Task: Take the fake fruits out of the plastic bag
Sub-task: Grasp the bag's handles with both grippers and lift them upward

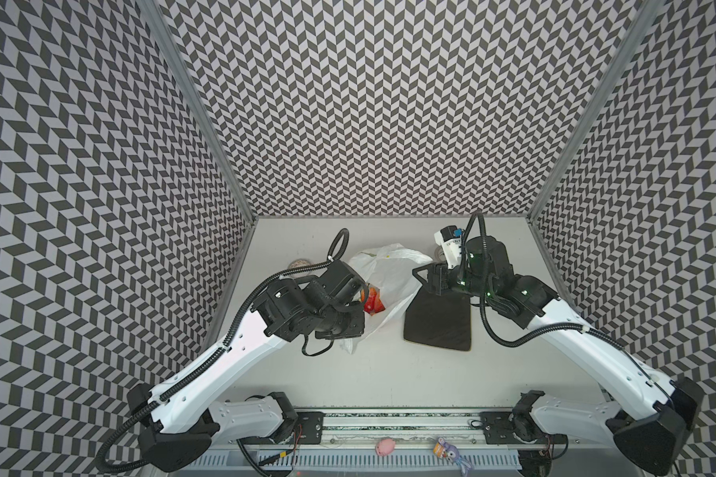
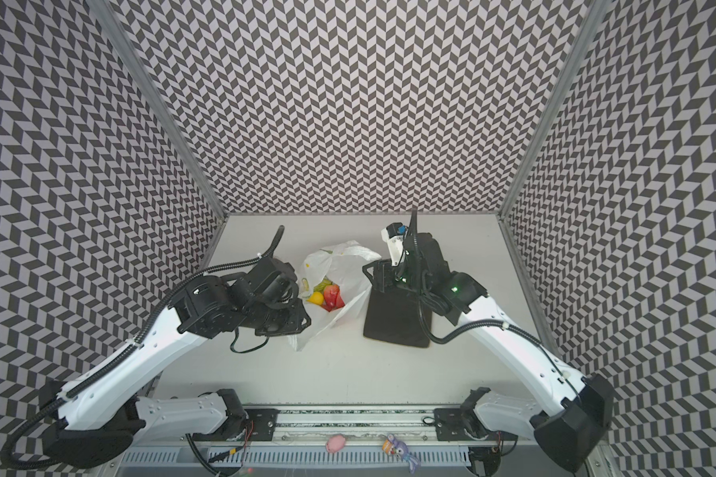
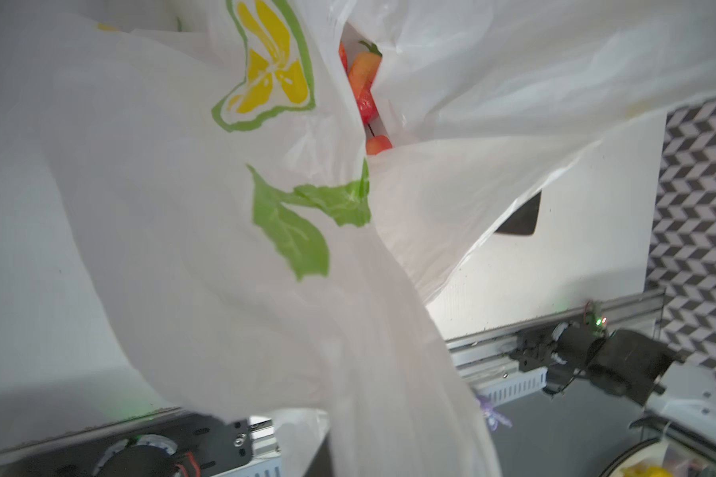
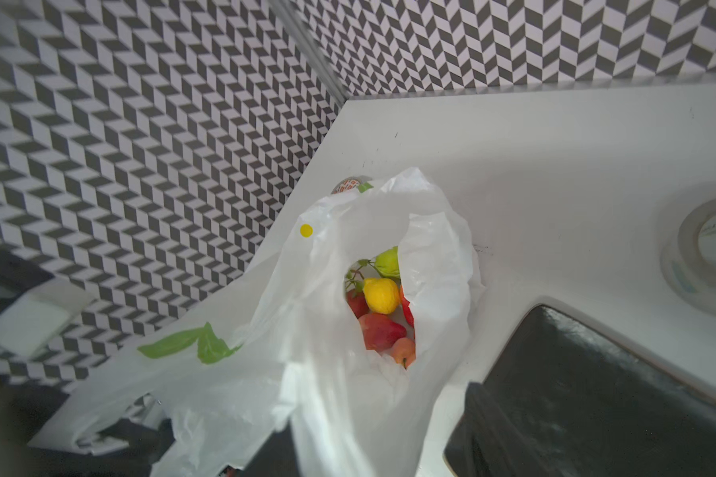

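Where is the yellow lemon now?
In a top view, the yellow lemon lies inside the plastic bag, beside red strawberries, left of the dark tray.

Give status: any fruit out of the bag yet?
Done: nothing seen; the dark tray holds no fruit. In hand: left tool and right tool sit at the mouth of the plastic bag, grip unclear. Left: the fake fruits, lying inside the bag.

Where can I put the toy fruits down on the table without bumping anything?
The widest bare patch is the table strip between the front rail and the plastic bag and dark tray. A narrower bare strip runs behind the bag, along the back wall. The middle is crowded: bag, tray and tape roll sit close together.
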